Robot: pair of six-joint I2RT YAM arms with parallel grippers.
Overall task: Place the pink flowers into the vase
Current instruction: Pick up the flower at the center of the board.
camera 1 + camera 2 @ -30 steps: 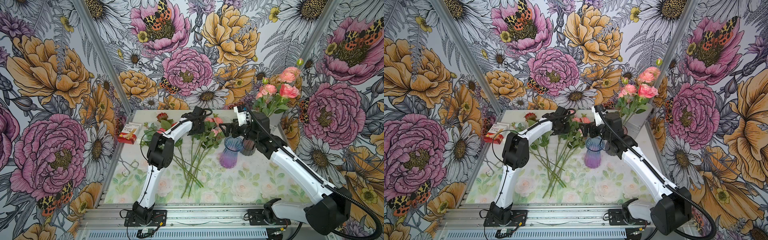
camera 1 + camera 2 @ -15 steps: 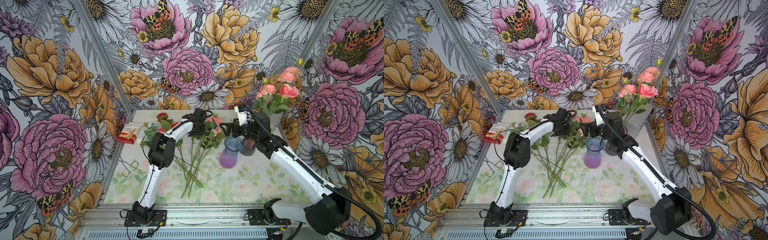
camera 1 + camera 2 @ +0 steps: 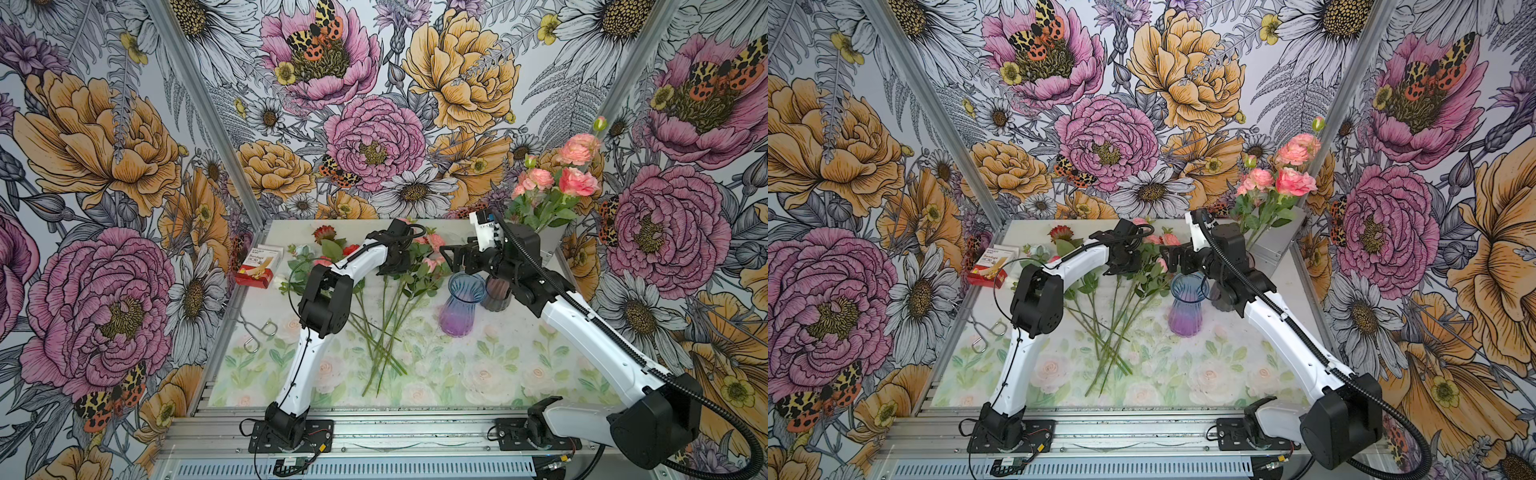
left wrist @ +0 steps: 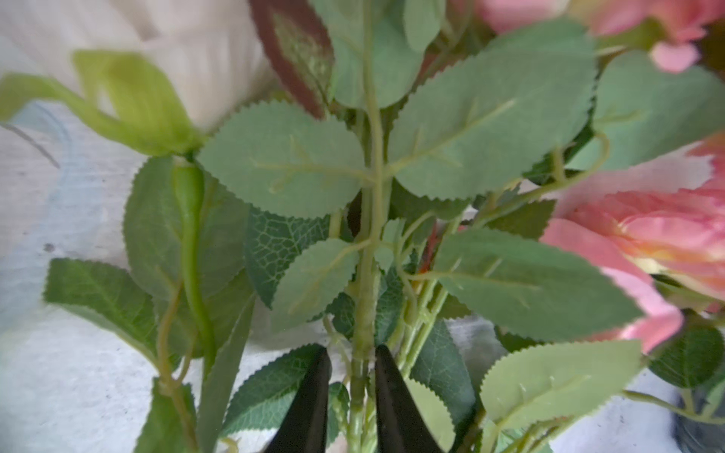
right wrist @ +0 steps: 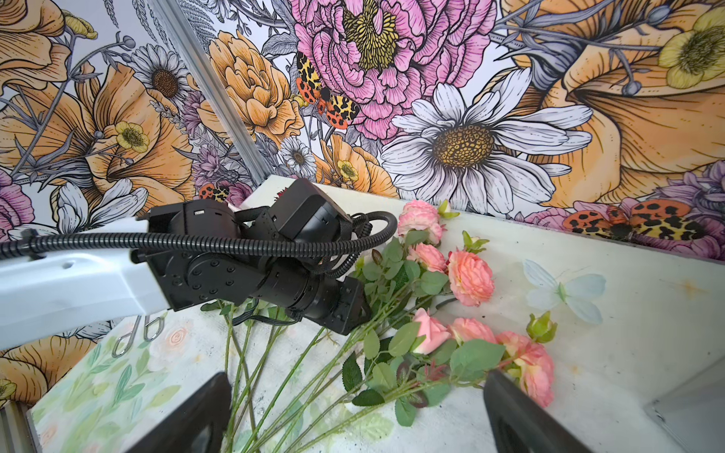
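Left hand (image 4: 352,355) low over the flower pile in the middle of the counter (image 3: 519,374), toward the far side; its two black fingers (image 4: 312,404) drawn close together, pinching a green stem of the pink flowers (image 3: 429,262) just below a cluster of toothed leaves. Pink flowers lie flat on the counter, left of the vase (image 3: 461,309): blooms toward the far wall, long stems fanned toward the near edge and crossing one another. Right wrist view shows several salmon blooms (image 5: 470,276) and a green bud (image 5: 541,327) beyond the left arm's wrist, all resting on the counter. Vase upright, ribbed glass, blue at the lip shading to purple at the base, right of the stems; leaves reach close to its lip, contact cannot be told. Dark cup (image 3: 496,299) just beside the vase on its right, partly hidden by the right arm. Right hand (image 3: 449,258) hovers above the blooms, just far-left of the vase lip, fingers (image 5: 196,415) spread wide and clear of the flowers below. More pink blooms (image 3: 575,183) stand upright in the far right corner beside a grey box (image 3: 1273,253); what holds their stems cannot be told. Far left: a red flower (image 3: 325,233); a red-and-white carton (image 3: 257,266) at the left edge; metal tongs (image 3: 257,332) nearer along that edge
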